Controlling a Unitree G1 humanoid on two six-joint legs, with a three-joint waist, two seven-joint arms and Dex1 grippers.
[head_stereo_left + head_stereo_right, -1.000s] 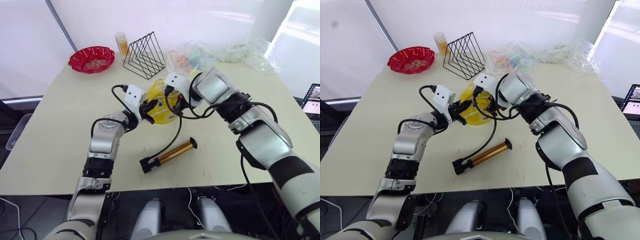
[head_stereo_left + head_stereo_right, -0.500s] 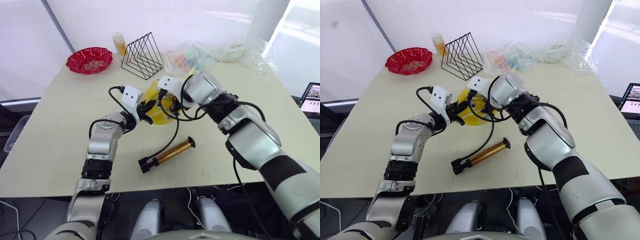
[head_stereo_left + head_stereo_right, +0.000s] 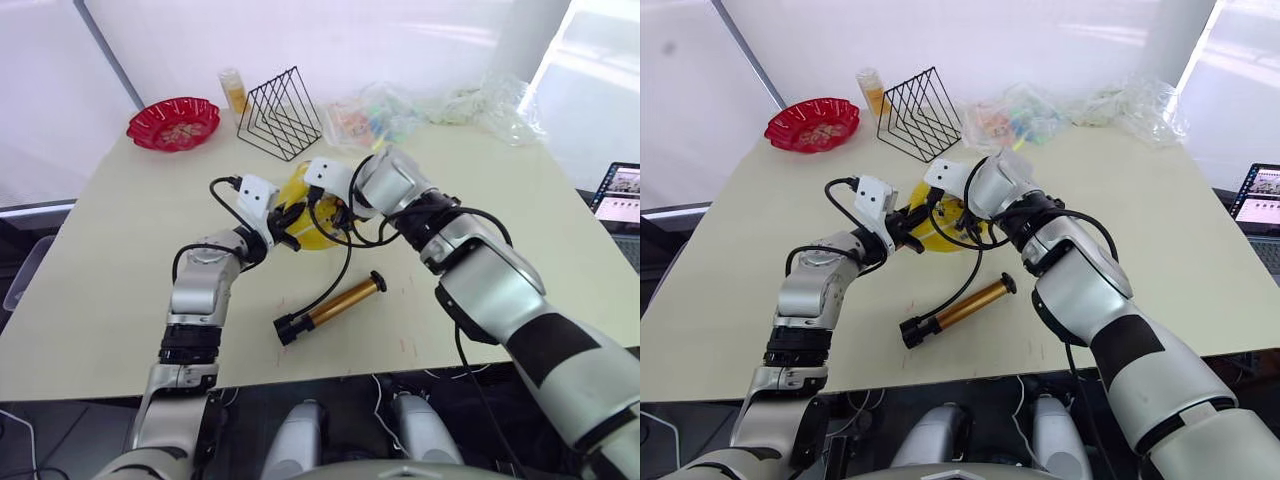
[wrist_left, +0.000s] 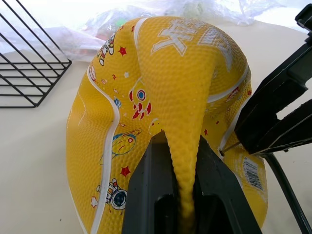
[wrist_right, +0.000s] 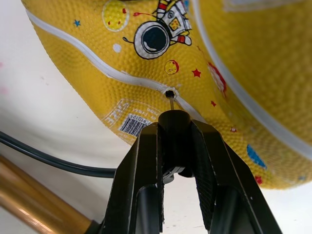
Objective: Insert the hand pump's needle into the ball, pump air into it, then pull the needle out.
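Nearest the robot, the hand pump lies flat on the worktop, untouched, its black hose curling away toward the two grippers.

Beyond it, the left gripper has its fingers clamped on a raised fold of the ball, which is limp and largely deflated, standing up in a creased hump rather than round. The right gripper meets the ball from the other side, its fingers closed on the small black fitting of the needle. The thin metal tip sits right at the ball's valve hole, by the barcode sticker; whether it has entered at all or merely touches the rim cannot be told.

So the task looks to be at its first step: needle aligned, insertion just starting or about to. Pumping and withdrawal are both left to do.

Farther back stand a black wire rack, a red bowl, and crumpled clear plastic.
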